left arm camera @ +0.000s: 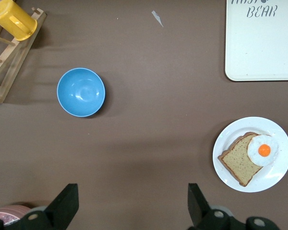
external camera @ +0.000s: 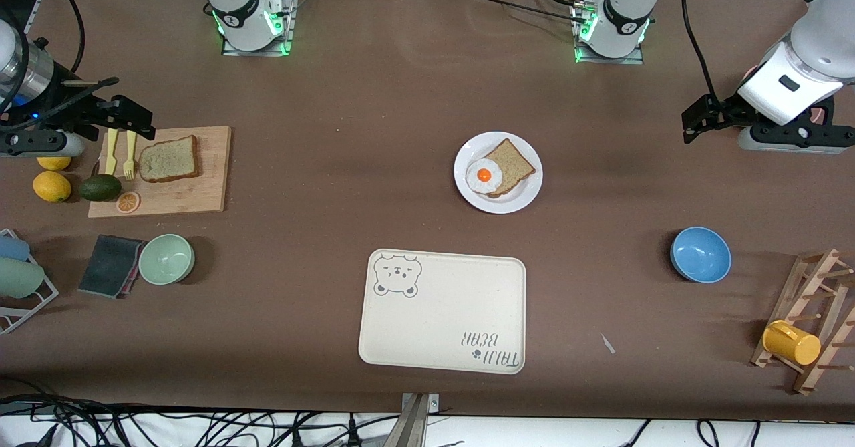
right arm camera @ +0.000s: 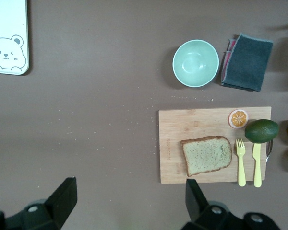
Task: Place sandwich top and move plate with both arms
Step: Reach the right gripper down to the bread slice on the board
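Brown tabletop [external camera: 374,99], w/ cutting board.

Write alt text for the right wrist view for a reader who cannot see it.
A slice of wholemeal bread, the sandwich top, lies on a wooden cutting board beside a yellow fork and knife, an avocado and an orange slice. The right hand hangs open over the bare brown table.

Egg on bread, top slice waiting
The top slice [external camera: 168,159] is lying on the board [external camera: 194,196]; the plate [external camera: 524,198] is sitting mid-surface [external camera: 374,139].
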Controlling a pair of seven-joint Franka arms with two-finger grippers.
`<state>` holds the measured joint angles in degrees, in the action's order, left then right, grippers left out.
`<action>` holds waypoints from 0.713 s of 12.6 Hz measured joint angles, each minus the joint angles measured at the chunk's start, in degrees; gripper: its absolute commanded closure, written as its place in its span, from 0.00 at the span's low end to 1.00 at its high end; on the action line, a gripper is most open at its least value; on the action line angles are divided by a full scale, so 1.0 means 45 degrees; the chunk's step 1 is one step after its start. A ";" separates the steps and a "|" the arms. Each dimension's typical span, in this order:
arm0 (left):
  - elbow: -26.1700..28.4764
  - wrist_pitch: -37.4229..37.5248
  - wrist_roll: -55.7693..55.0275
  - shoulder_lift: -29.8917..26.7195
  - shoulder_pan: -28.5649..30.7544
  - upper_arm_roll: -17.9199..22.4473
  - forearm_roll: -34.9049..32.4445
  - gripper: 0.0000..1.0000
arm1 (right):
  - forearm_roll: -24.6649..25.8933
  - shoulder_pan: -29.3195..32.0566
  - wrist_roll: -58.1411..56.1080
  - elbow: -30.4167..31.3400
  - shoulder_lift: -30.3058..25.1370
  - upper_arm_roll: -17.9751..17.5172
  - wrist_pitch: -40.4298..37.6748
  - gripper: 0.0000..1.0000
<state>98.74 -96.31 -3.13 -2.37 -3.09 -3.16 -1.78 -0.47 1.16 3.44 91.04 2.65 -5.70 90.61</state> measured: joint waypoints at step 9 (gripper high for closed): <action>0.0000 0.0001 0.0000 0.0000 -0.0003 -0.0295 0.0000 0.00 | 0.1088 -0.0010 -0.0028 0.0413 0.2562 -0.0062 0.0065 0.00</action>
<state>98.74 -96.31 -3.13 -2.37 -3.10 -4.49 -1.78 4.42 1.11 3.32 92.90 14.18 -5.98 90.91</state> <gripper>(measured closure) 0.000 0.000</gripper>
